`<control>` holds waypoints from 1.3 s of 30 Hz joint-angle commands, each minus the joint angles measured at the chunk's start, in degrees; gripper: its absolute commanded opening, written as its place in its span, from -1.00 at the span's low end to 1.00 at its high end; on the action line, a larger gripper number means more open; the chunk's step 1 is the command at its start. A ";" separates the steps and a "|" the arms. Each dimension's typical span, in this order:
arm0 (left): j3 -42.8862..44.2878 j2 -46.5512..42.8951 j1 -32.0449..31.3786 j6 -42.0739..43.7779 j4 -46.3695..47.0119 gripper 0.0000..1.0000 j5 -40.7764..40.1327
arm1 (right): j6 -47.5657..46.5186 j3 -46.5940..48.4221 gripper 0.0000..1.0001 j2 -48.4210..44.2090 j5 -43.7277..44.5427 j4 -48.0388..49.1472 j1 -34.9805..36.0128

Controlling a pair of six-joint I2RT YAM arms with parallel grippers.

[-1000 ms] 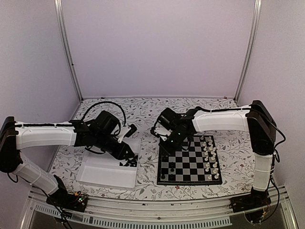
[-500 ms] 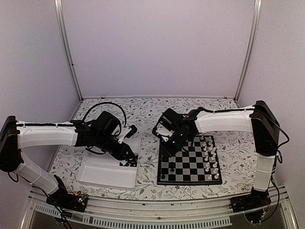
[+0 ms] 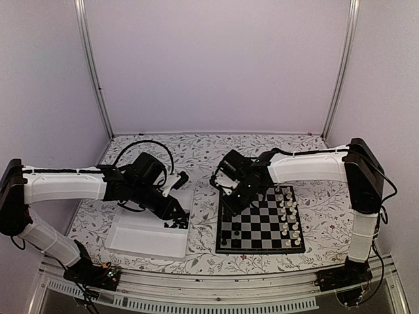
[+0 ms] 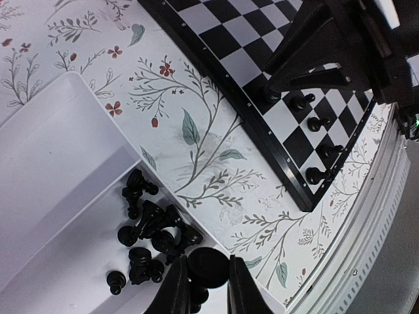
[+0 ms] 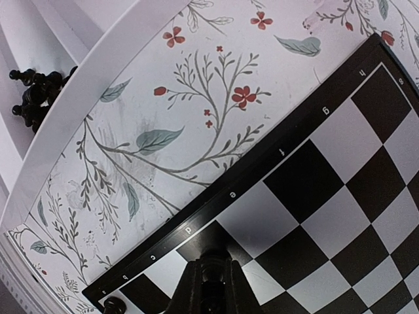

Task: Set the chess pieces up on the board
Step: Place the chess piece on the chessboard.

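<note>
The board (image 3: 260, 220) lies right of centre, with white pieces (image 3: 288, 216) along its right side and a few black pieces (image 3: 224, 242) near its left edge. My left gripper (image 3: 175, 219) is over the right end of the white tray (image 3: 141, 241). In the left wrist view it (image 4: 207, 280) is shut on a black chess piece (image 4: 208, 264), above a pile of black pieces (image 4: 147, 232). My right gripper (image 3: 230, 208) is over the board's left edge. In the right wrist view it (image 5: 208, 288) is shut on a black chess piece (image 5: 209, 275), over the dark d square of the board (image 5: 327, 170).
The tray's rim (image 5: 85, 85) runs close beside the board, with a strip of floral tablecloth (image 4: 196, 144) between them. Several black pieces (image 4: 315, 175) stand along the board's near corner. Metal frame posts (image 3: 91, 72) stand at the back.
My right gripper has moved only slightly with its piece, over the board's left edge. My left gripper has barely moved.
</note>
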 commanded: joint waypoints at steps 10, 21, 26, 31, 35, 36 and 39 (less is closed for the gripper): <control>0.62 0.23 0.53 -0.13 1.08 -0.93 0.81 | 0.74 0.52 -0.85 0.44 2.19 1.10 0.39; 0.62 0.59 0.51 -0.39 1.93 -0.93 0.93 | 0.33 0.94 -0.73 0.67 1.14 1.39 0.51; 0.37 0.85 0.53 -0.64 2.43 -0.93 1.14 | 0.15 0.85 -0.65 0.64 0.33 1.11 0.51; 0.39 1.20 0.53 -0.60 2.76 -0.93 1.30 | 0.13 1.28 -0.52 0.85 -0.40 0.75 0.51; 1.15 1.52 0.53 -0.17 2.28 -0.93 1.07 | 0.53 4.39 -0.31 -0.82 -0.29 -1.27 0.55; 1.41 1.48 0.60 -0.10 2.01 -0.93 0.94 | 0.74 5.66 -0.25 -1.55 -0.20 -1.98 0.51; 2.57 1.41 0.70 -0.15 1.70 -0.94 0.90 | 0.69 9.27 -0.17 -4.81 -0.60 -3.22 0.42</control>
